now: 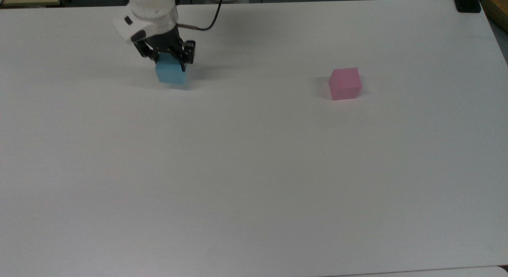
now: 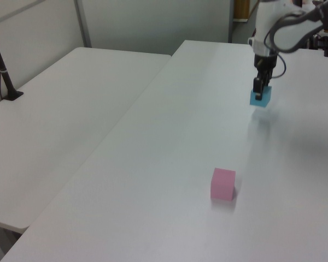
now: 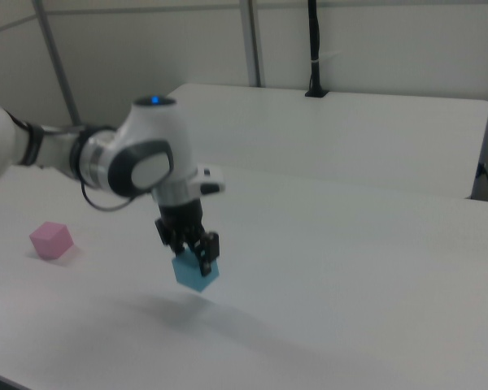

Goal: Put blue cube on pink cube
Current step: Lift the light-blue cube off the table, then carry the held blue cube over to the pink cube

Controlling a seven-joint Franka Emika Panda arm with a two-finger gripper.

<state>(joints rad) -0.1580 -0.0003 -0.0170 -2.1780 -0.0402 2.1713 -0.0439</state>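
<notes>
Two small matte cubes sit well apart in the scene. The light sky-blue matte cube [image 1: 170,74] [image 2: 261,97] [image 3: 196,273] has plain faces and equal sides, so no long axis shows. In the right view it hangs clear of the white tabletop [image 1: 254,170] with a soft shadow beneath it, turned so that one corner points toward the camera and its top stays roughly level. The black two-finger gripper [image 1: 168,58] [image 2: 258,91] [image 3: 191,248] on the white arm comes down from above, its fingers closed on the cube's upper sides. The pale pink matte cube [image 1: 345,83] [image 2: 223,183] [image 3: 50,240] rests flat on the tabletop, far toward the top view's right, its faces plain and unmarked.
</notes>
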